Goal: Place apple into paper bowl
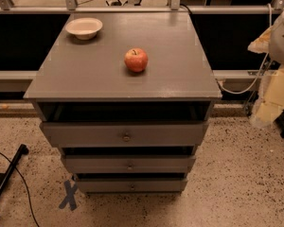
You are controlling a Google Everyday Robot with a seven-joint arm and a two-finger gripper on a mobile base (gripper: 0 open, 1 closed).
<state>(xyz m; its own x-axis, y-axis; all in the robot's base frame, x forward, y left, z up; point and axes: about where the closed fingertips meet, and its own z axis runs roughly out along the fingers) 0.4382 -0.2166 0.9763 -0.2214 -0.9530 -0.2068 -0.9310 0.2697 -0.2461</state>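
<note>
The arm (283,32) is recorded only in part, cut off by the right edge of the view, as a pale rounded segment held high. Below it, cream-coloured blocky shapes are noted and taken as the tool (273,98), hung lower at the same edge; its pose could not be determined further.

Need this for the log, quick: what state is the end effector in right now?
End effector: at the right edge of view, beside the cabinet, well away from the apple; open or closed cannot be told.
</note>
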